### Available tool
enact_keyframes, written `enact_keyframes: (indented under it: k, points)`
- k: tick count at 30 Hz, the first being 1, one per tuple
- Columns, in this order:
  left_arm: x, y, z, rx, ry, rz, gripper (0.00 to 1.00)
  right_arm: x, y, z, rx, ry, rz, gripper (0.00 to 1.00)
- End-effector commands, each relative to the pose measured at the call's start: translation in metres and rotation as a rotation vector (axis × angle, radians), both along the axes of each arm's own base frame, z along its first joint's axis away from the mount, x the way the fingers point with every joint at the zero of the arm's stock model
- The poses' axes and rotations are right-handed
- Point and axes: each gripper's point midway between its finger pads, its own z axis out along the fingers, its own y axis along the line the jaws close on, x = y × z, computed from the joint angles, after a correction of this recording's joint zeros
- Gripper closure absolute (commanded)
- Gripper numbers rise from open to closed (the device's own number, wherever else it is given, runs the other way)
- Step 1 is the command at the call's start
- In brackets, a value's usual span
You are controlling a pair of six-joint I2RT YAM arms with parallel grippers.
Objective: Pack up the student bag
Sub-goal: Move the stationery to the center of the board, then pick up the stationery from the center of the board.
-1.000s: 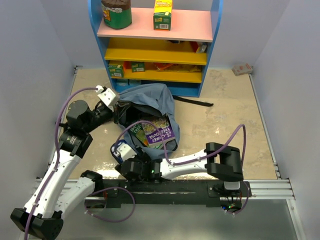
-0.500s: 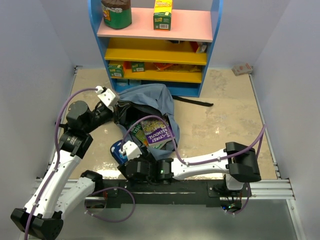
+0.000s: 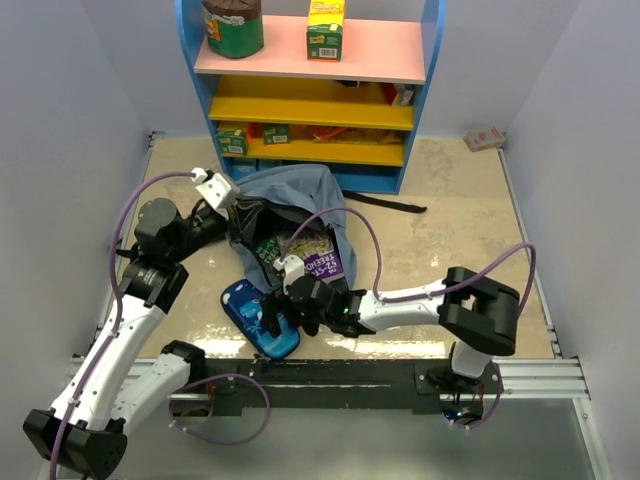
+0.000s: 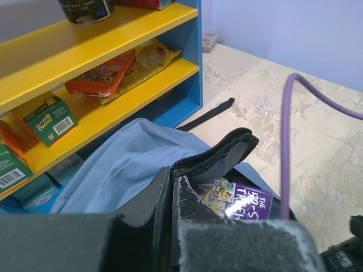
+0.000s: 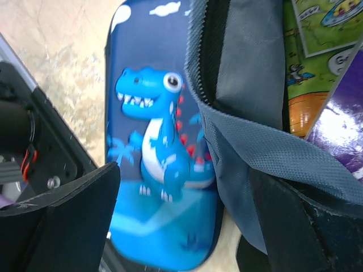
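The bag (image 3: 300, 200) lies on the surface (image 3: 450, 230) just in front of the bookshelf (image 3: 310, 100). Its mouth faces the near side, and a black strap (image 3: 385, 203) trails off to the right. The left hand (image 3: 236, 214) sits at the left edge of that mouth, its fingers (image 4: 142, 209) pressed together on the zipped rim (the dark lining stands up from between them), so the opening is held lifted. Books (image 3: 318, 258) lie inside the mouth, one with a purple cover. The right hand (image 3: 284, 314) hangs over the bag's near rim, spread wide and gripping nothing. Below it, between its fingers, are the rim's grey fabric and a pencil case (image 3: 257, 318). The pencil case is dark blue with a dinosaur and lies flat on the surface at the bag's near left corner, its edge just under the fabric.
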Motion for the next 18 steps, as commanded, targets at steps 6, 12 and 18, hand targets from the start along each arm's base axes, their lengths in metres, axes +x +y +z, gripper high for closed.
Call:
enact_keyframes:
  k: [6, 12, 18]
  points:
    - [-0.013, 0.007, 0.080, -0.083, -0.284, 0.012, 0.96, 0.069, 0.030, 0.013, -0.007, -0.143, -0.081, 0.01]
    - [-0.010, 0.010, 0.072, -0.055, -0.283, 0.030, 0.96, 0.059, 0.033, 0.022, 0.012, -0.165, -0.078, 0.01]
    - [-0.009, 0.011, 0.049, -0.037, -0.241, 0.035, 0.96, 0.005, 0.022, 0.024, -0.006, -0.140, -0.032, 0.01]
